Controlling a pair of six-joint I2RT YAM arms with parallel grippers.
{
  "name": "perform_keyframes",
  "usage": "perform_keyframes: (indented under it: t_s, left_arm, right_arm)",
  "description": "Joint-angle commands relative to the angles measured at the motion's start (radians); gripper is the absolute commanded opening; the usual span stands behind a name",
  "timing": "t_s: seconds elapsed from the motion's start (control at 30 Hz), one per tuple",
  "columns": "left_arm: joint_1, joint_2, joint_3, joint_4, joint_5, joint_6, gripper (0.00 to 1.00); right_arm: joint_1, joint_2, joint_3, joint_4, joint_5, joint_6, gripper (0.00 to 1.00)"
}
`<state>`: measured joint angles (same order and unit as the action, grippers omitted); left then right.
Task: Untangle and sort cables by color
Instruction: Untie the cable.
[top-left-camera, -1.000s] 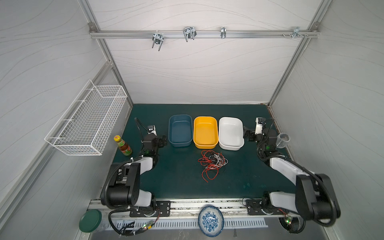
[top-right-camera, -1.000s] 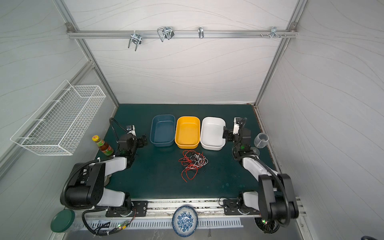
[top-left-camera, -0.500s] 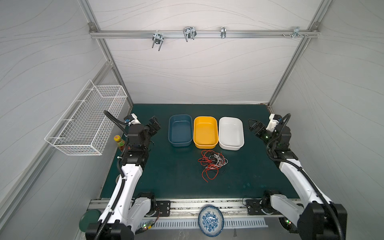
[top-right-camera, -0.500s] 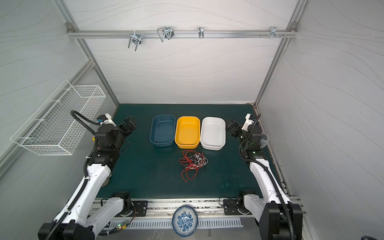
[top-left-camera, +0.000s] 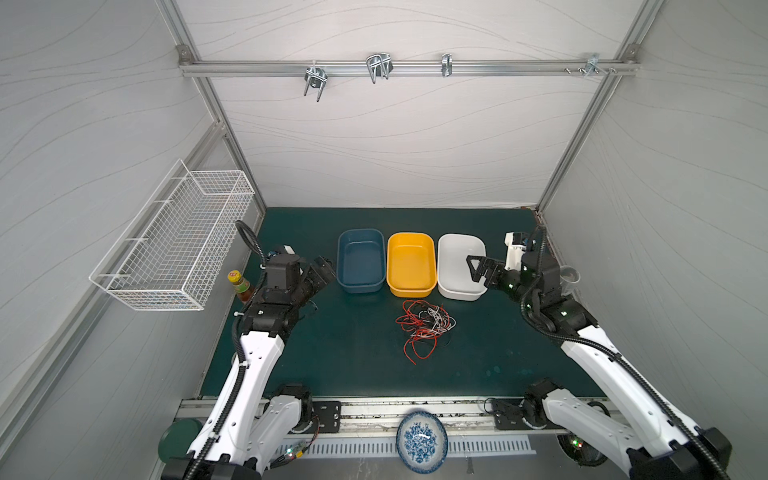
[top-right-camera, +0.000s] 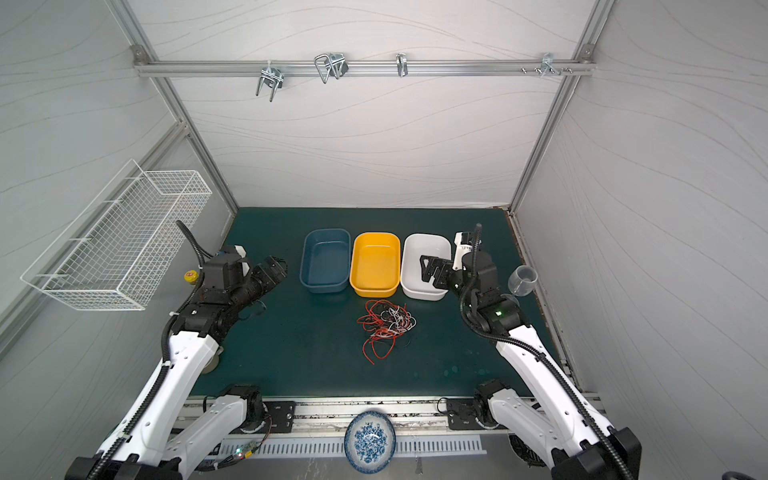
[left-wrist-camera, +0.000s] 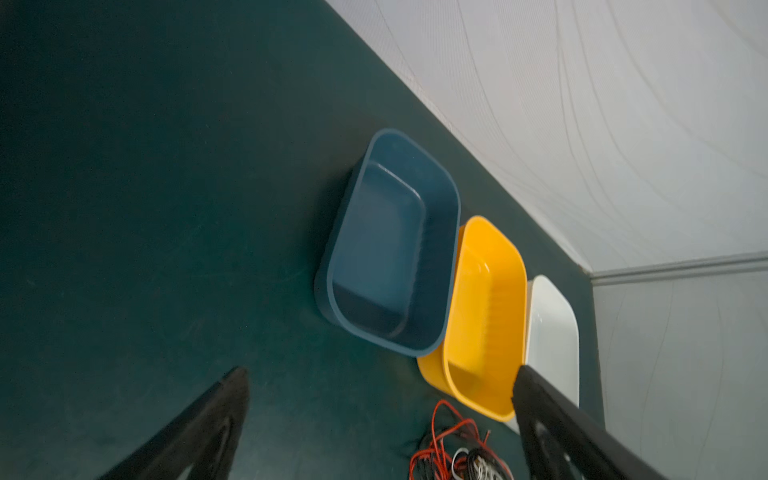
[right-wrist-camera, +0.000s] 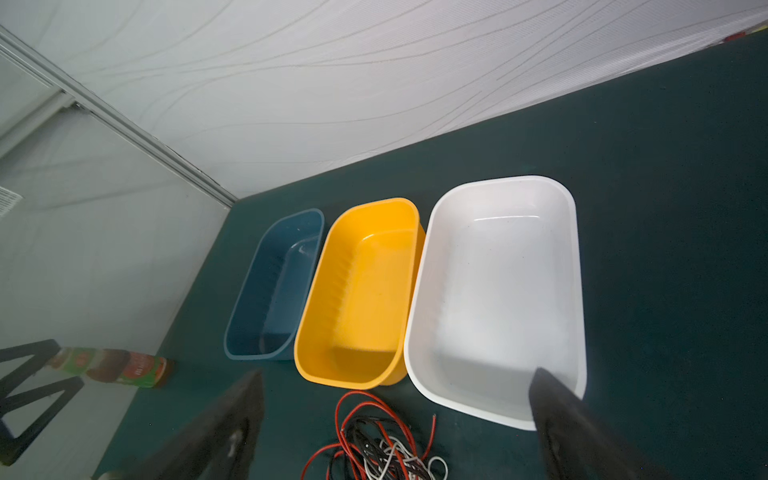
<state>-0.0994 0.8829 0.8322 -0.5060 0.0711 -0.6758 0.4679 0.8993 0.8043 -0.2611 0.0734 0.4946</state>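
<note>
Right wrist view shows cables (right-wrist-camera: 376, 451) and bottle (right-wrist-camera: 112, 368); left wrist, cables only.

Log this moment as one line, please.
tangled red, white, black thin cables: on green mat, untouched | left fingers: open | right fingers: open | blue, yellow, white plastic bins: empty

Bare mat (top-left-camera: 332, 353) flanks the cables (top-left-camera: 424, 325) on both sides; bins (top-left-camera: 411, 266) stand just behind.

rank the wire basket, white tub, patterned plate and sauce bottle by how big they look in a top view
1. wire basket, by far
2. white tub
3. patterned plate, close to the tub, so that pair is unsure
4. sauce bottle, smallest
</note>
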Motion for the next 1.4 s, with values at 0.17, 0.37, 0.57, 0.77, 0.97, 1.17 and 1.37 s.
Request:
perform_keyframes:
  t_s: [0.17, 0.37, 0.57, 0.77, 0.97, 1.17, 1.37]
  left_arm:
    - [-0.08, -0.014, 0.086, -0.251, -0.024, 0.12, 1.0]
    - [-0.1, -0.039, 0.055, -0.234, -0.016, 0.136, 1.0]
    - [-0.1, 0.009, 0.057, -0.246, 0.043, 0.122, 1.0]
    - [-0.101, 0.036, 0.057, -0.247, 0.065, 0.12, 1.0]
    - [-0.1, 0.062, 0.055, -0.242, 0.094, 0.12, 1.0]
    - [-0.1, 0.088, 0.061, -0.249, 0.114, 0.124, 1.0]
    - [-0.101, 0.094, 0.056, -0.246, 0.133, 0.127, 1.0]
  right_arm:
    - [0.236, 0.031, 0.004, -0.238, 0.12, -0.036, 0.99]
    - [0.396, 0.074, -0.029, -0.254, 0.158, 0.005, 0.97]
    - [0.493, 0.149, -0.062, -0.217, 0.138, 0.031, 0.89]
    - [0.528, 0.22, -0.091, -0.142, 0.108, 0.073, 0.81]
    - [0.528, 0.315, -0.074, -0.101, 0.118, 0.084, 0.75]
    - [0.476, 0.383, -0.091, -0.042, 0.107, 0.09, 0.58]
    - [0.454, 0.412, -0.106, 0.039, 0.064, 0.076, 0.45]
